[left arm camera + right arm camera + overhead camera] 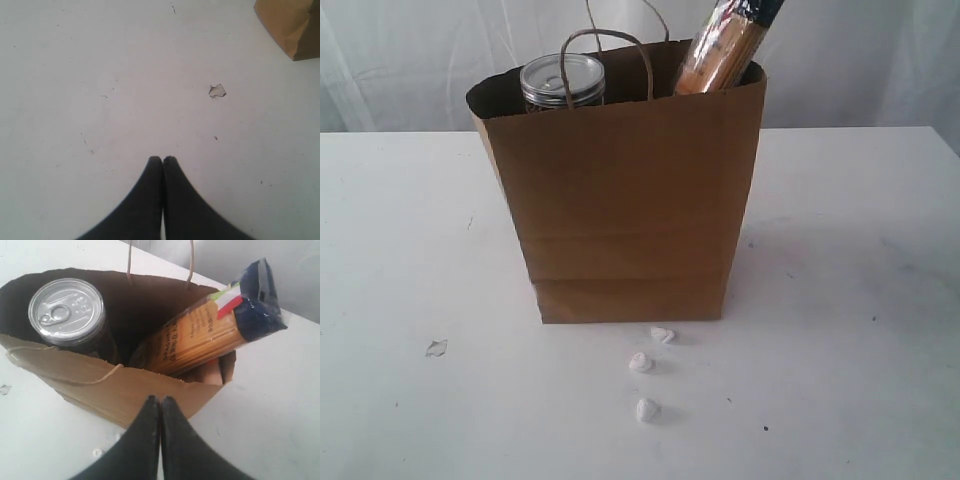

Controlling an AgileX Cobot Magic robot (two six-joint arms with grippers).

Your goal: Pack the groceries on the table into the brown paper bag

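The brown paper bag (630,210) stands upright on the white table (860,330). Out of its mouth rise a can with a silver pull-tab lid (563,80) and the long spaghetti packet (725,45), which leans against the right wall. From above, the can (67,312) and the spaghetti packet (210,335) sit inside the bag (115,390). My right gripper (160,399) hovers shut and empty just outside the bag's rim. My left gripper (162,159) is shut and empty over bare table, away from the bag's corner (295,25). Neither gripper shows in the exterior view.
Three small white crumpled bits (642,362) lie on the table in front of the bag. A small clear scrap (436,348) lies to the front left, also seen as a scrap (217,91) beyond the left gripper. A white curtain (410,60) hangs behind.
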